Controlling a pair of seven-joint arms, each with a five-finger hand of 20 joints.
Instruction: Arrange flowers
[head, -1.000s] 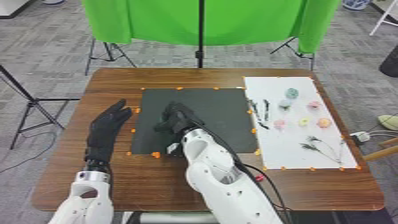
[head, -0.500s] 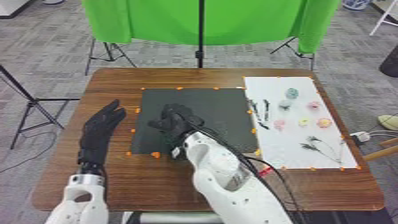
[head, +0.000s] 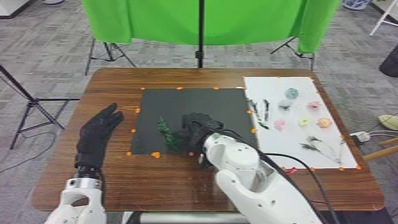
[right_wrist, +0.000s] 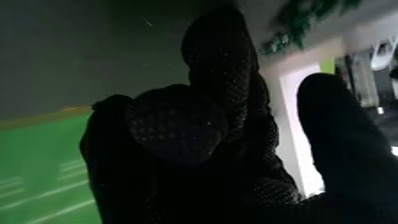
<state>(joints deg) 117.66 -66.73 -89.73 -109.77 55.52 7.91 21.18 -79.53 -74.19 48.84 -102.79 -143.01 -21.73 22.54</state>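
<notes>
My right hand (head: 202, 122) is over the middle of the black sheet (head: 191, 99), nearly closed. A green leafy sprig (head: 166, 131) lies on that sheet, just to the hand's left. In the right wrist view the hand (right_wrist: 240, 165) has its thumb apart from the fingers and nothing between them; green leaves (right_wrist: 302, 22) show beyond. My left hand (head: 96, 131) is open at the left, beside the sheet. On the white sheet (head: 266, 86) lie a teal flower (head: 291, 93), pink flowers (head: 314, 105), a yellow flower (head: 303, 122), a peach flower (head: 323, 122), dark twigs (head: 266, 111) and thin stems (head: 320, 146).
Orange markers (head: 155, 155) edge both sheets on the brown table (head: 151, 185). A small red item (head: 290, 170) is near the table's front right, beside my right arm. Behind the table stand a green backdrop (head: 151, 22) and a black pole (head: 201, 35).
My right hand has moved right and toward the front, uncovering the green sprig on the black sheet. The left arm has shifted slightly left and toward the front.
</notes>
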